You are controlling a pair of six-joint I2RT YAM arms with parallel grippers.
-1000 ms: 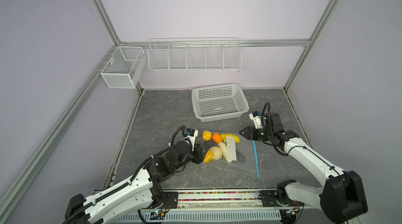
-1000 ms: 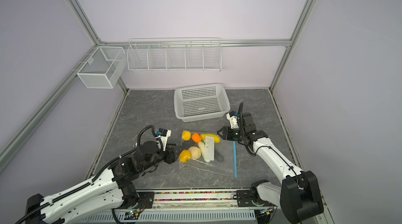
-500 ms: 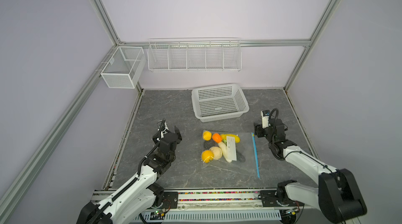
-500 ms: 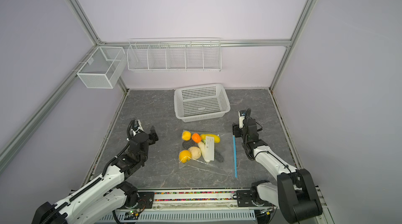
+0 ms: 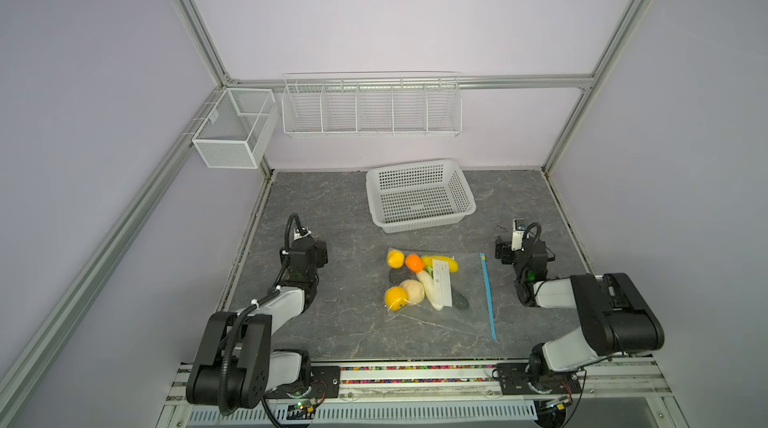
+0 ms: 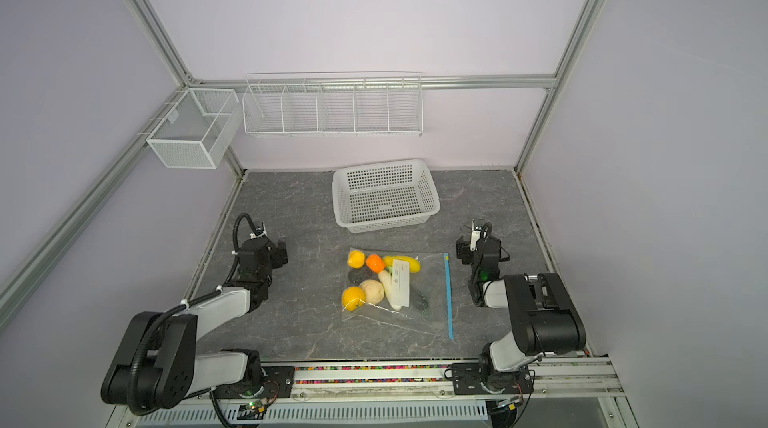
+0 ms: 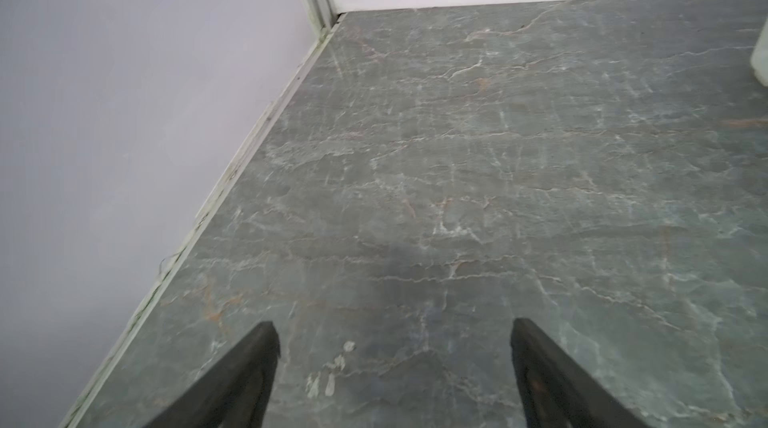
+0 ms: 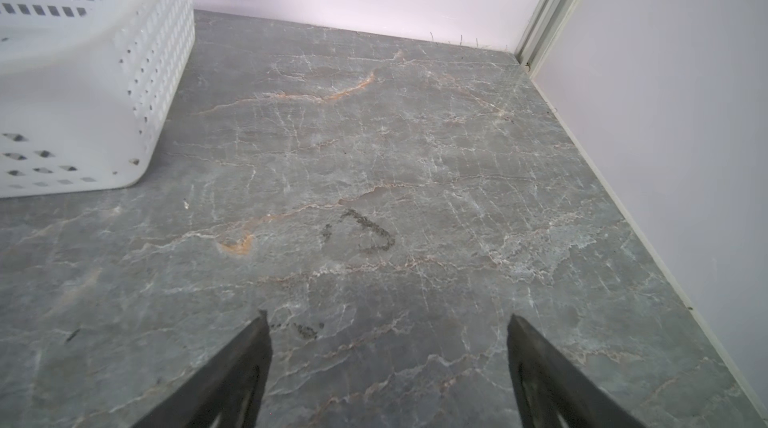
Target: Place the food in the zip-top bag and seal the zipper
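Observation:
The zip-top bag (image 5: 469, 293) (image 6: 432, 293) lies flat in the middle of the table in both top views. The food (image 5: 409, 291) (image 6: 372, 291) shows inside it: yellow, orange, beige, white and dark pieces beside a white label. The zipper (image 5: 487, 293) (image 6: 448, 297) runs as a straight blue strip along the bag's right edge. My left gripper (image 5: 313, 249) (image 7: 395, 363) hangs open over bare table, well left of the bag. My right gripper (image 5: 505, 249) (image 8: 388, 359) is open too, just right of the bag's far corner, holding nothing.
A white perforated basket (image 5: 419, 195) (image 8: 83, 73) stands behind the bag, close to my right gripper's far left. A wire rack (image 5: 370, 104) and a mesh box (image 5: 235, 127) hang on the back walls. Side walls stand close beside both arms.
Both grippers have let go of the bag, opened and drawn back: the left one from its left edge, the right one from its far right corner. The bag stays flat.

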